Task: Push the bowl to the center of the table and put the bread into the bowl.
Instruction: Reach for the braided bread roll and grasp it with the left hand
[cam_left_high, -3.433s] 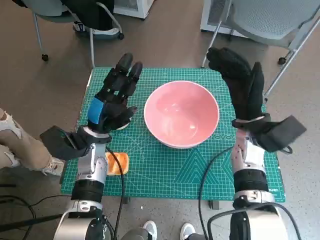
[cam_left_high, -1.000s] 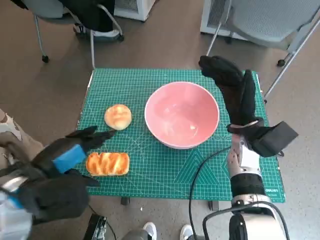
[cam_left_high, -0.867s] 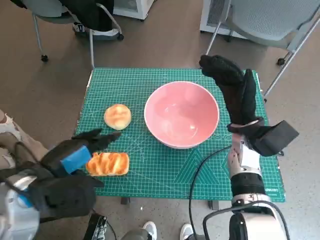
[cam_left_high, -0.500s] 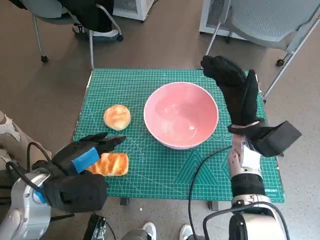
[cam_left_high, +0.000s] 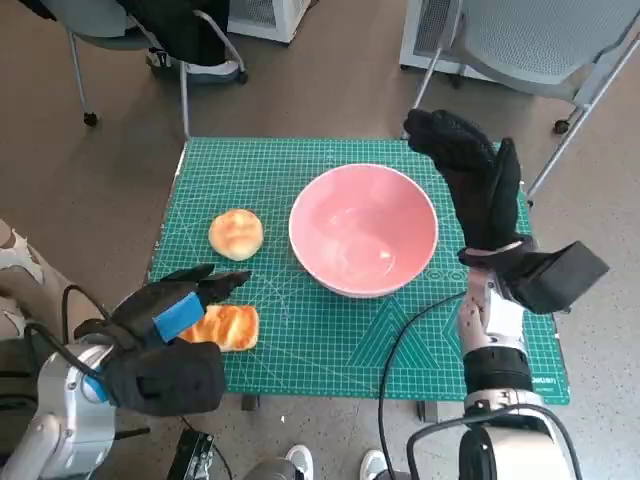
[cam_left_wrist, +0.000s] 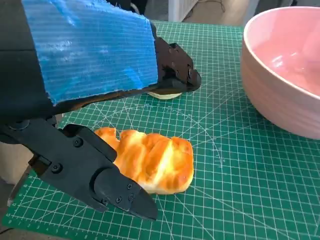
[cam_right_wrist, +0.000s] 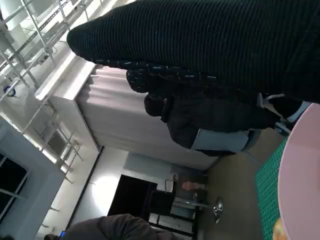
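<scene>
The pink bowl (cam_left_high: 363, 230) stands on the green mat (cam_left_high: 300, 165), a little right of the middle. A round bun (cam_left_high: 236, 233) lies to its left. A long braided bread (cam_left_high: 226, 327) lies near the front left edge. My left hand (cam_left_high: 165, 335) hovers over that bread's left end with its fingers spread, holding nothing. In the left wrist view the braided bread (cam_left_wrist: 150, 160) lies between the thumb (cam_left_wrist: 115, 187) and the other fingers (cam_left_wrist: 175, 70), with the bowl (cam_left_wrist: 285, 75) beyond. My right hand (cam_left_high: 475, 180) stands open beside the bowl's right rim.
Chairs (cam_left_high: 540, 40) stand behind the table, and a person's leg (cam_left_high: 20, 265) shows at the left. A black cable (cam_left_high: 400, 340) hangs over the mat's front edge. The right wrist view shows a person in a dark jacket (cam_right_wrist: 215, 120) and a sliver of the bowl (cam_right_wrist: 300, 170).
My left hand left the bowl's left side, dropped to the front left, and has since crept forward over the braided bread. The right hand has barely moved.
</scene>
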